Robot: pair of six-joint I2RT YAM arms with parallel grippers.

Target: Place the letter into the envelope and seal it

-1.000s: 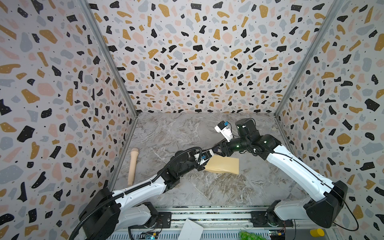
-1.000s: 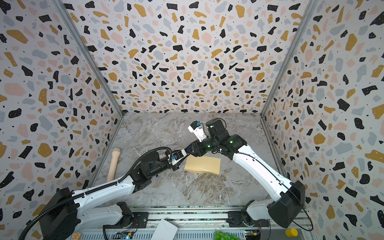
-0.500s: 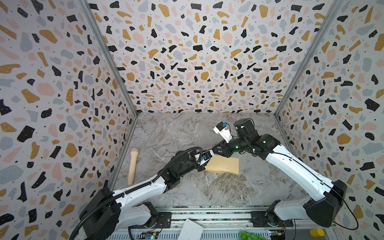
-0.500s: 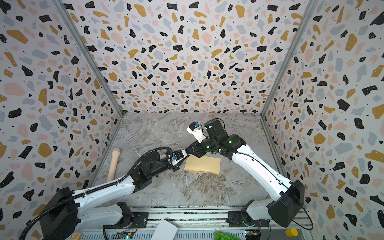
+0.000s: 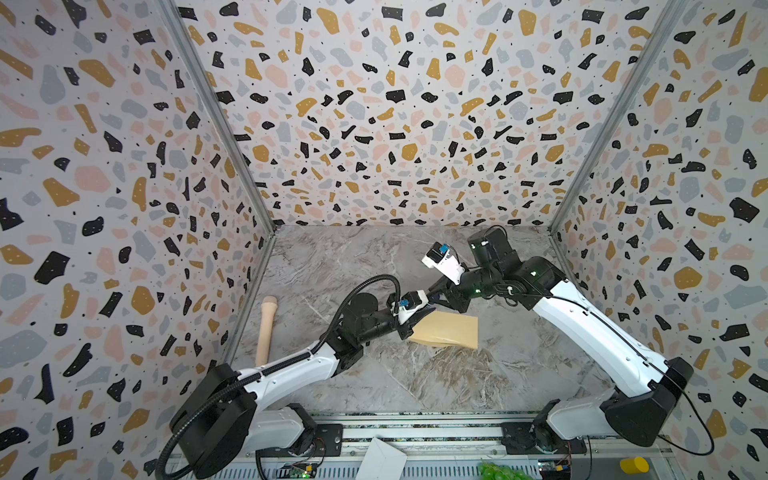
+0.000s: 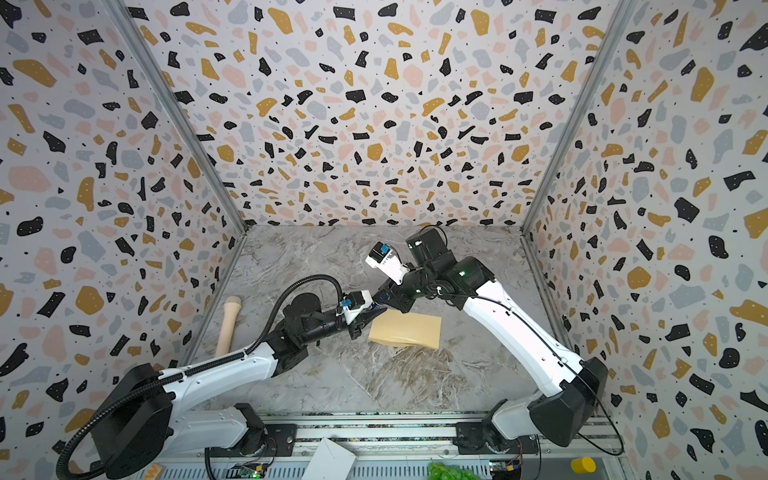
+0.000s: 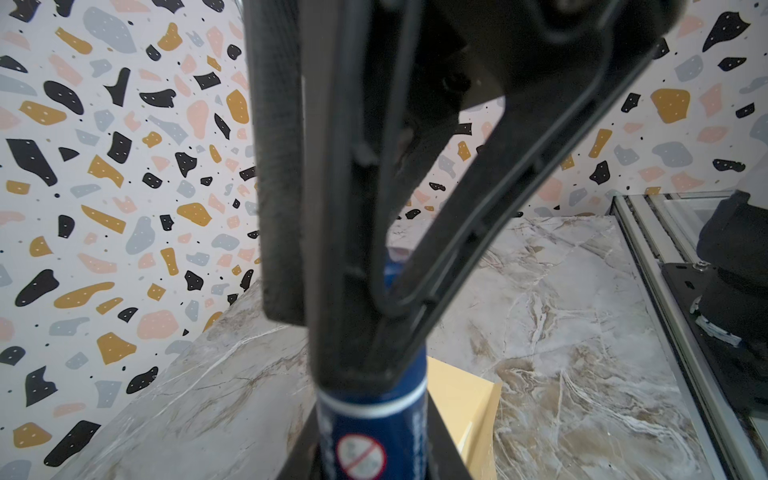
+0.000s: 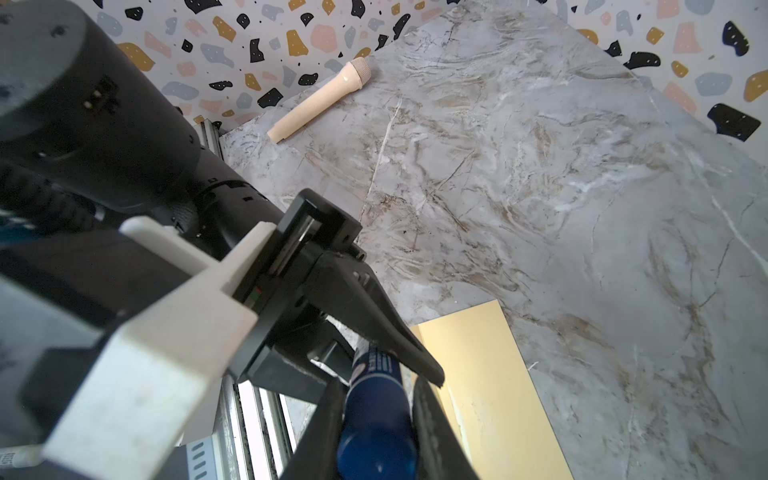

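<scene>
In both top views my left gripper [image 5: 417, 320] and right gripper [image 5: 440, 296] meet over the tan envelope [image 5: 449, 332], which lies flat on the table [image 5: 415, 386]. Left wrist view: each is clamped on one end of a blue tube [image 7: 372, 415], glue I reckon, probably to uncap it. Right wrist view: same double grip; the envelope shows a plain kraft face, no letter visible.
</scene>
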